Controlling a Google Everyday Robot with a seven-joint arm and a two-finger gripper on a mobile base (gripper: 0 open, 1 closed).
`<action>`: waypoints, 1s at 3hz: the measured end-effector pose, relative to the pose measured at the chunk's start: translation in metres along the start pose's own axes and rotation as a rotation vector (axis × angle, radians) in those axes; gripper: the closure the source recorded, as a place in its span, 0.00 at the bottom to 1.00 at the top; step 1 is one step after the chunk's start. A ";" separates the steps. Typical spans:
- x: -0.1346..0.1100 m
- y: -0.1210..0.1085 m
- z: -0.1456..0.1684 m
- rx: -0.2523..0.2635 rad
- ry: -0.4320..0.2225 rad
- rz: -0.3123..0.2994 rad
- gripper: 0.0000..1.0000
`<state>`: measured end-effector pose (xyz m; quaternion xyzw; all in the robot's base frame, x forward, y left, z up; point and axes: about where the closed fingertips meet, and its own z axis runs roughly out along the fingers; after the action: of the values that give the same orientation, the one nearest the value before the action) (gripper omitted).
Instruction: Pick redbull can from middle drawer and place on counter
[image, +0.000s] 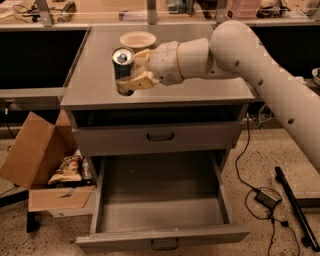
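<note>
My gripper (134, 70) is shut on the redbull can (122, 66), a slim blue-and-silver can with a shiny top. It holds the can upright over the front left part of the counter (205, 92), several centimetres above the surface. The white arm reaches in from the right. The middle drawer (160, 232) at the bottom of the grey cabinet is pulled fully open, and its tray shows nothing inside.
A cream bowl (137, 39) sits at the back of the counter, just behind the can. A shut drawer front with a black handle (160, 136) is above the open drawer. An open cardboard box (37, 160) with a snack bag stands left. Cables and a power brick (267, 197) lie right.
</note>
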<state>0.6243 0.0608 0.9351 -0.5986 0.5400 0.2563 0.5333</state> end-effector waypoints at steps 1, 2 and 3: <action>0.002 -0.026 -0.009 0.048 -0.037 0.069 1.00; 0.025 -0.056 -0.020 0.117 -0.083 0.183 1.00; 0.046 -0.084 -0.024 0.162 -0.068 0.274 1.00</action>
<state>0.7087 0.0088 0.9324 -0.4653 0.6173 0.3022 0.5578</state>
